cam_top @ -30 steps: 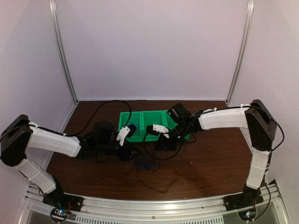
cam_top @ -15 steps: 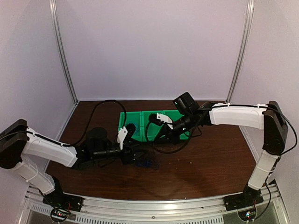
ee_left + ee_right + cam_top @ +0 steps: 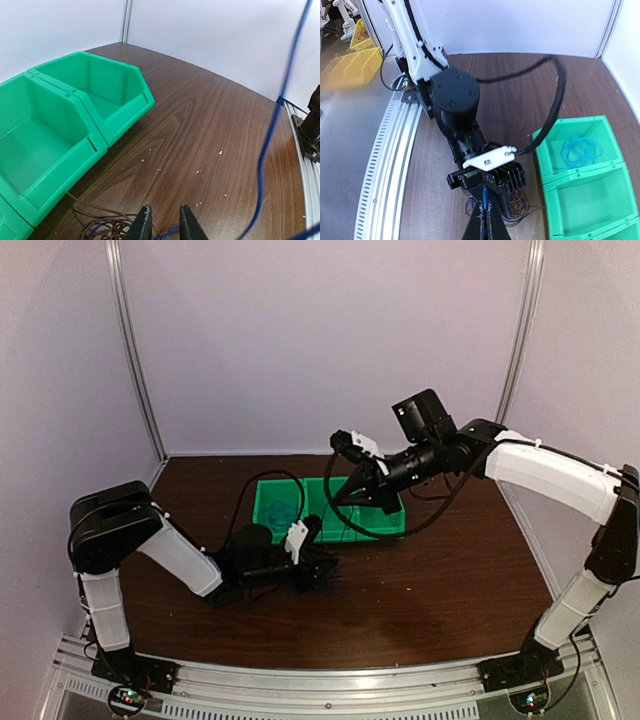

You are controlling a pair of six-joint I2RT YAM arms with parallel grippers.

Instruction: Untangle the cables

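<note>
A tangle of thin dark cables (image 3: 102,227) with a blue cable through it lies on the table in front of the green bin (image 3: 385,525). My left gripper (image 3: 318,566) sits low over the tangle with its fingers (image 3: 144,226) apart, and a blue strand crosses between them. It also shows in the right wrist view (image 3: 496,192). My right gripper (image 3: 485,226) is raised above the bin in the top view (image 3: 340,440). It is shut on the blue cable (image 3: 484,197), which hangs in a slack curve towards the tangle (image 3: 272,125). Another blue cable (image 3: 580,149) lies coiled in the bin's left compartment.
The green bin (image 3: 117,122) has several compartments, and the ones in the left wrist view hold nothing. White crumbs dot the wood (image 3: 220,152). White walls close the back and sides. A metal rail (image 3: 385,165) runs along the near edge, with yellow bins (image 3: 350,65) beyond it.
My right gripper has risen up and back over the bin, lifting the blue cable. My left arm has swung right and settled low on the tangle.
</note>
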